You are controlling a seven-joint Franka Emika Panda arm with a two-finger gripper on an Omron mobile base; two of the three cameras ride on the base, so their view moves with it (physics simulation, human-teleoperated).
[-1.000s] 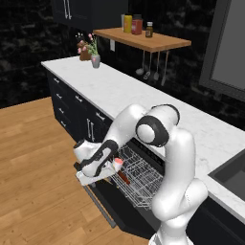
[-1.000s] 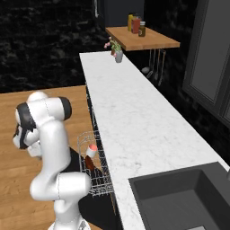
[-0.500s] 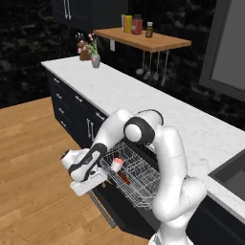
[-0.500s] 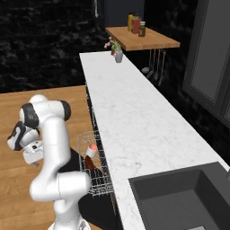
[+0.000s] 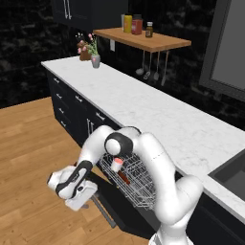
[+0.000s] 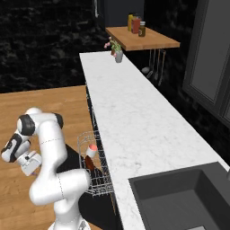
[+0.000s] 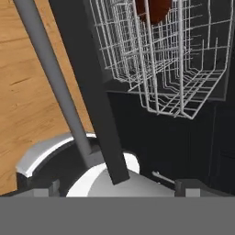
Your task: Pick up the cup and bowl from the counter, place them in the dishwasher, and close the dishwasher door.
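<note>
The dishwasher door hangs open and low, its grey handle bar along the outer edge. Behind it the white wire rack of the dishwasher holds the white cup and the reddish-brown bowl. My gripper is down by the door's outer edge, open. In the hand view the door edge and handle run up from between the fingers of the gripper, with the rack and bowl beyond. From the right, the gripper sits left of the rack, cup and bowl.
The white marble counter runs above black drawer cabinets. A grey flower vase stands at its far end under a wooden shelf with jars. A dark sink lies at the near end. Wooden floor spreads to the left.
The arm has swung down and away from the rack to the outer edge of the open door. The gripper stayed open. Cup and bowl have not moved.
</note>
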